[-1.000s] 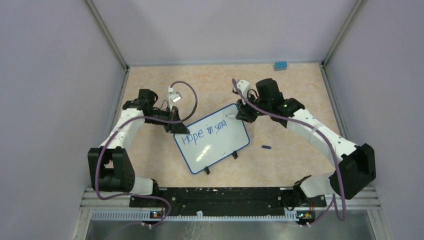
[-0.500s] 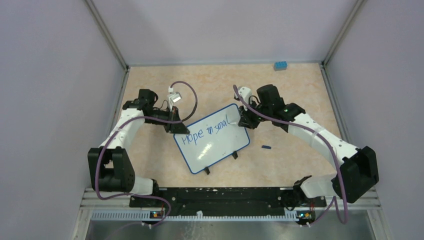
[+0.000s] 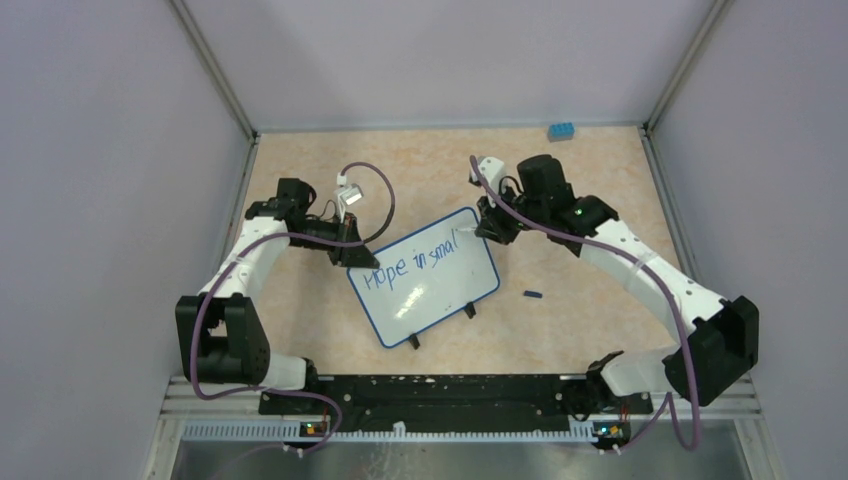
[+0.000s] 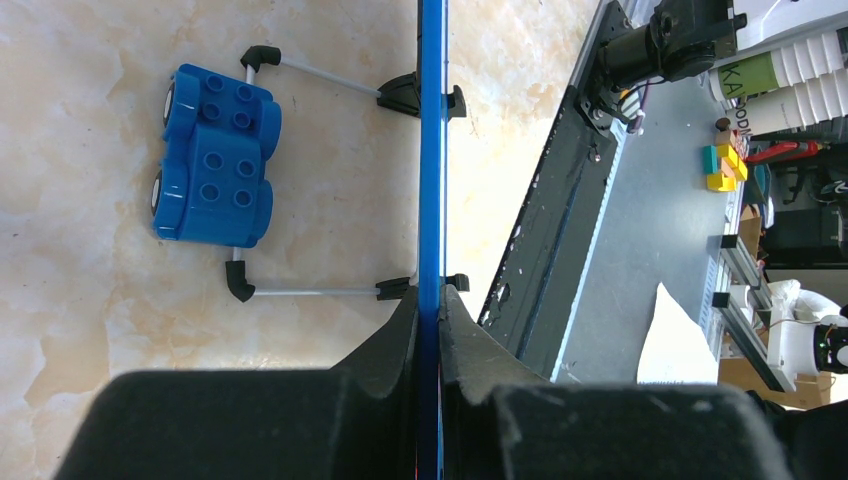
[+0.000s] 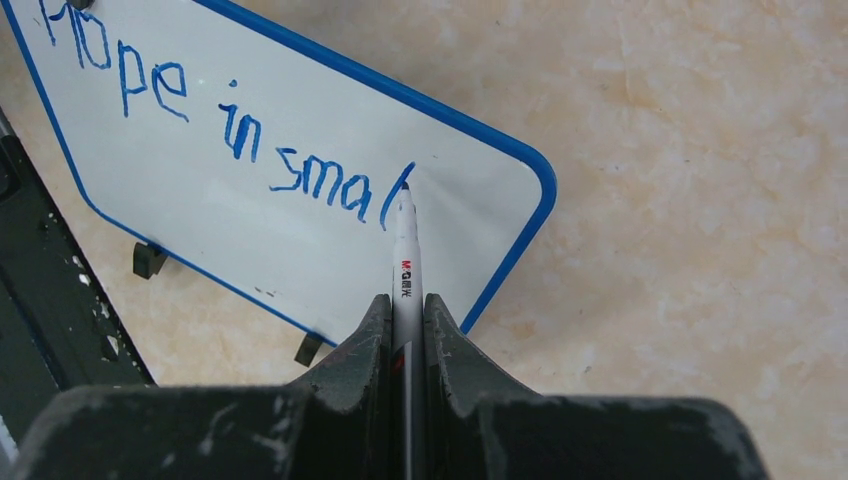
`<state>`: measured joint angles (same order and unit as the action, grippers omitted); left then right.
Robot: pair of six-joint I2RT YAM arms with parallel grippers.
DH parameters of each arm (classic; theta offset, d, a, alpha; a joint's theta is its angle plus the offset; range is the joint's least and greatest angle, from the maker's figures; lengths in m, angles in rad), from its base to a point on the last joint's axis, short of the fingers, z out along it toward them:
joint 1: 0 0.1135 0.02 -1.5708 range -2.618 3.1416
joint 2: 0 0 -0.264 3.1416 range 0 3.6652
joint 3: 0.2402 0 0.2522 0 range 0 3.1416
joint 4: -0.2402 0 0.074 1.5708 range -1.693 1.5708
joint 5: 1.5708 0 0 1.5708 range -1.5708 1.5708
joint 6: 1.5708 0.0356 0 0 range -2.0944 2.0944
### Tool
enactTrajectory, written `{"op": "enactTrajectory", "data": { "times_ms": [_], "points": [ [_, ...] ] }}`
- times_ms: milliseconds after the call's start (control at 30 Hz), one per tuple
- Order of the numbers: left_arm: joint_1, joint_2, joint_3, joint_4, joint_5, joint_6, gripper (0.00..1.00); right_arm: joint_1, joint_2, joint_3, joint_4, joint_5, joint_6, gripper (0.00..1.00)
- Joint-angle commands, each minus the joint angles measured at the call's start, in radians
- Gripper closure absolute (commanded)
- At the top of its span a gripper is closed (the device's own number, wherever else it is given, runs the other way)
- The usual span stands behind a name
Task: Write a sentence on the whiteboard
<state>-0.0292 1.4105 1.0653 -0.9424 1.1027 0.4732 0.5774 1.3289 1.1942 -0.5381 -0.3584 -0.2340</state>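
Right fingers (image 5: 372, 345) clamped on marker (image 5: 405, 250), tip at the last l of sentence (image 5: 230, 140) near whiteboard (image 3: 428, 292) far-right corner mid-surface, left fingers (image 4: 402, 330) pinching its rim; likely needs light even pressure, next line lower

Left end effector (image 3: 355, 252) clamps the far left corner of a blue-rimmed whiteboard (image 3: 430, 300) set askew on the marbled counter (image 3: 420, 170). Right end effector (image 3: 487, 228) holds a white marker (image 3: 464, 232) at the end of the blue sentence (image 3: 415, 262), "Hope in smal". A blue toy brick (image 3: 561, 131) sits at the far edge.
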Motion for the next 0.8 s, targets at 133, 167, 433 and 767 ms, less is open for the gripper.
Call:
{"op": "enactTrajectory", "data": {
  "times_ms": [133, 167, 433, 767],
  "points": [
    [-0.005, -0.021, -0.009, 0.004, -0.001, 0.006, 1.00, -0.011, 0.026, 0.065, 0.036, 0.025, -0.013, 1.00],
    [-0.005, -0.020, -0.007, 0.005, -0.001, 0.007, 1.00, -0.011, 0.030, 0.064, 0.039, 0.029, -0.014, 1.00],
    [-0.005, -0.014, -0.004, 0.004, 0.000, 0.007, 1.00, -0.011, 0.042, 0.046, 0.045, 0.046, -0.027, 1.00],
    [-0.005, -0.020, -0.010, 0.006, 0.002, 0.008, 1.00, -0.011, 0.001, -0.022, 0.024, 0.030, -0.032, 1.00]
  ]
}}
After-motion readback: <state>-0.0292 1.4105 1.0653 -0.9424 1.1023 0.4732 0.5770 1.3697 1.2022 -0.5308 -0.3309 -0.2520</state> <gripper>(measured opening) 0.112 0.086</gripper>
